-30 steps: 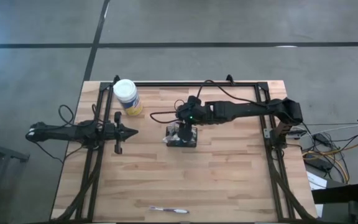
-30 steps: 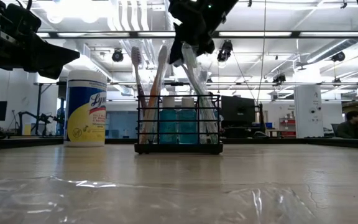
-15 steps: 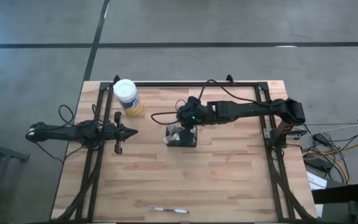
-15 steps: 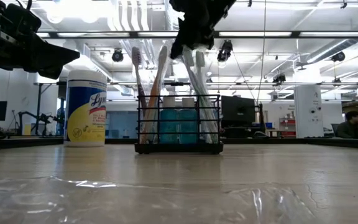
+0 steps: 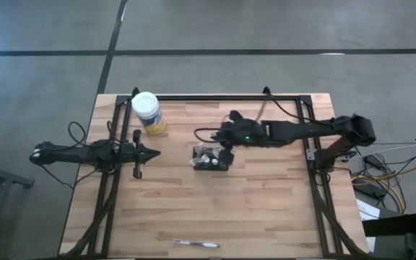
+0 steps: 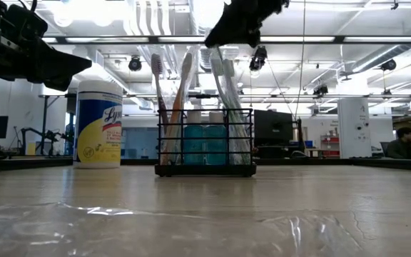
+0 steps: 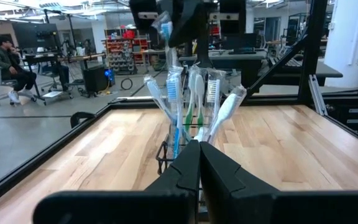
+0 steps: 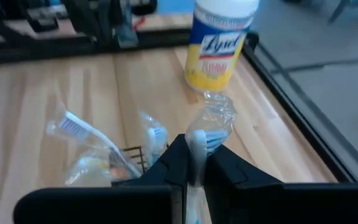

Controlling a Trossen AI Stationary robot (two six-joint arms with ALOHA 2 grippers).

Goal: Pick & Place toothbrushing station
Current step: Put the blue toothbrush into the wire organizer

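Note:
The toothbrushing station (image 5: 209, 157) is a small black wire caddy standing on its base mid-table, with several toothbrushes upright in it (image 6: 205, 146). My right gripper (image 5: 224, 144) hangs just above it, toward its right side, and is shut on one plastic-wrapped toothbrush (image 8: 213, 124). In the left wrist view that brush's head (image 7: 165, 30) stands higher than the others. My left gripper (image 5: 154, 152) hovers shut over the table's left part, pointing at the caddy, with nothing between its fingers (image 7: 199, 152). My right gripper pinches the wrapped toothbrush's neck (image 8: 196, 138), just behind the head, between its two fingers. The fingers slant down from the table's right side, and the head sticks out past the fingertips. The brush's lower end is hidden among the other brushes.
A yellow wipes tub with a white lid (image 5: 147, 112) stands at the far left (image 6: 100, 125). One loose toothbrush (image 5: 196, 244) lies near the table's front edge. Black frame rails (image 5: 316, 180) run along the sides. A person sits far off in the room (image 6: 404, 143).
My right gripper has risen above the caddy and drawn back toward the table's right edge, tipping to a flatter slant. The caddy has stayed where it was.

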